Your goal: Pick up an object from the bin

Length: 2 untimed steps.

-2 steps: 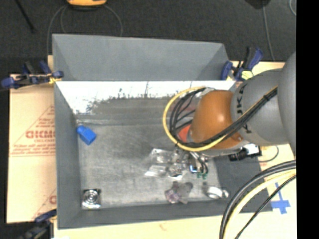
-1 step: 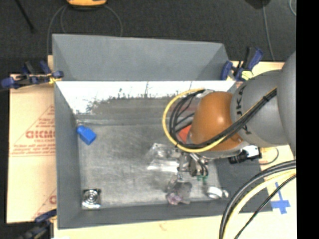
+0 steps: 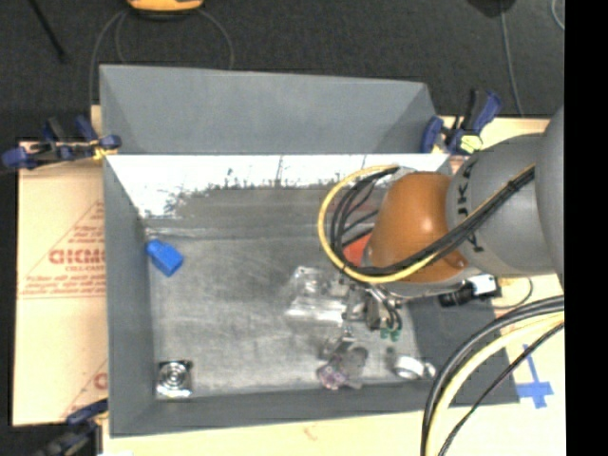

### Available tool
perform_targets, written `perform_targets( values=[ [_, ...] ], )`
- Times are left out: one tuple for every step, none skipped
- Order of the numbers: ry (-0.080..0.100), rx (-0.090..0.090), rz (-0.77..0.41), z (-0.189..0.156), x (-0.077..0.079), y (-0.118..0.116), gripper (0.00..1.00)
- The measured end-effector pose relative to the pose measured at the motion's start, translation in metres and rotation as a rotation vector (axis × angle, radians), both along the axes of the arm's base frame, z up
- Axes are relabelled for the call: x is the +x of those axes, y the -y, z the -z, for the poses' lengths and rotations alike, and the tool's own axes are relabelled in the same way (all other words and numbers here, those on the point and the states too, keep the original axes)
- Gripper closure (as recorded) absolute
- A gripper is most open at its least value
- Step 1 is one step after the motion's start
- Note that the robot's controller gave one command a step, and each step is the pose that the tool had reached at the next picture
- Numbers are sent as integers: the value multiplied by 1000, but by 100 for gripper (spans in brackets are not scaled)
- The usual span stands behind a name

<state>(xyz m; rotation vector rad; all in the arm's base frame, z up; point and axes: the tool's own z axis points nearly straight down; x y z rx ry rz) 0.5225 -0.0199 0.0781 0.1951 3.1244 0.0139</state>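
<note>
Plainly, the nearest candidate is the crumpled clear plastic piece [image 3: 309, 297], lying toward 4 o'clock from the middle of the bin [image 3: 228, 331] floor. It sits just at the 9 o'clock side of the gripper [image 3: 366, 316], perhaps touching it; I cannot tell which. Whether the gripper is open or closed I cannot tell either, so I count nothing as held. At its 6 o'clock sits a small purple-grey thing [image 3: 342, 370], with a small pale piece [image 3: 408, 367] at 5 o'clock. My worry is that thin clear plastic may crumple or slide out of a pinch. Closing this near the neighbours could also nudge them or catch two at once. The blue block [image 3: 163, 256] at the bin's 9 o'clock and the round metal piece [image 3: 174, 376] at 7 o'clock lie well apart.
</note>
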Motion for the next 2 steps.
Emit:
perform_targets(
  values=[
    [2,-2,2,-3,2,2,100],
    [-3,-9,-52,-126,14,-11,100]
  ],
)
